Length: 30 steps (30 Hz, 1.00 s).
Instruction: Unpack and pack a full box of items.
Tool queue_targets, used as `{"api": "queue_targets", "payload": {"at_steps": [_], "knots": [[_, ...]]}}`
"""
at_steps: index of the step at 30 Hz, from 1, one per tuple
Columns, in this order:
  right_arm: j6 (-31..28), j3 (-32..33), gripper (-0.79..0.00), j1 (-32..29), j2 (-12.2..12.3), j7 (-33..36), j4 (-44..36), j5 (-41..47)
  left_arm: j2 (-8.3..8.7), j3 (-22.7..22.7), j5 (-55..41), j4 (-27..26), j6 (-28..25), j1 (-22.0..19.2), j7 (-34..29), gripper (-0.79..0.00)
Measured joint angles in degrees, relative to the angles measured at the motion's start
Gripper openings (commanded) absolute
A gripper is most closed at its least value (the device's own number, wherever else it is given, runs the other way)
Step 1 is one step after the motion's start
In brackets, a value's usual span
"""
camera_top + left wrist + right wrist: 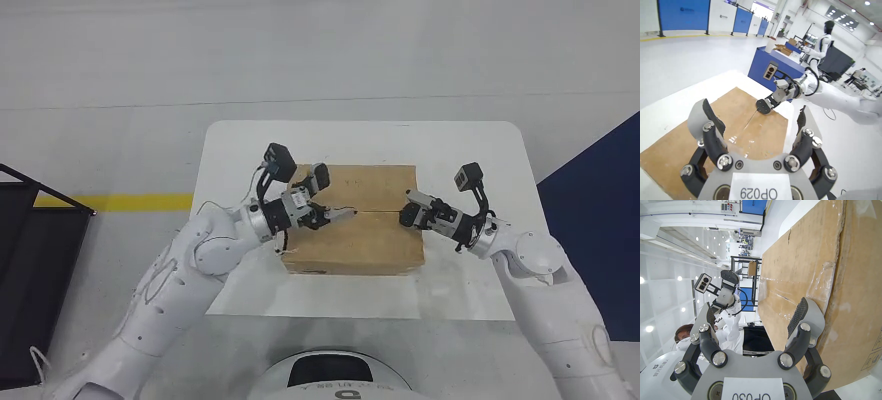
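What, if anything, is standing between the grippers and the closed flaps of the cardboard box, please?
Nothing visible does. The box top is bare and shut along the centre seam. The left gripper is open over one end of that seam, the right gripper open at the other.

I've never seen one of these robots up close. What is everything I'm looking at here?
box: one, brown cardboard, flaps closed, middle of the table
tape: a few scraps, clear, on the box top near the seam
table: one, white, under the box
floor line: one, yellow, on the floor beside the table
left gripper: one, grey and black, open, above the box top
right gripper: one, grey and black, open, at the box's opposite end by the seam
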Motion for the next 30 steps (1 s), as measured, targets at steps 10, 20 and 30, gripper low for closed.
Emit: {"api": "queue_targets", "payload": {"at_steps": [10, 20, 30], "knots": [[0.0, 0.0, 0.000, 0.0, 0.0, 0.0, 0.0, 0.0, 2.80, -21.1, 13.0, -2.7, -1.2, 15.4, 18.3, 0.000], [0.0, 0.0, 0.000, 0.0, 0.0, 0.0, 0.0, 0.0, 2.29, -22.8, 20.5, 7.9, 8.4, 16.0, 24.1, 0.000], [0.0, 0.0, 0.000, 0.0, 0.0, 0.0, 0.0, 0.0, 0.22, -11.2, 27.1, 14.3, 14.3, 6.2, 18.2, 0.000]]}}
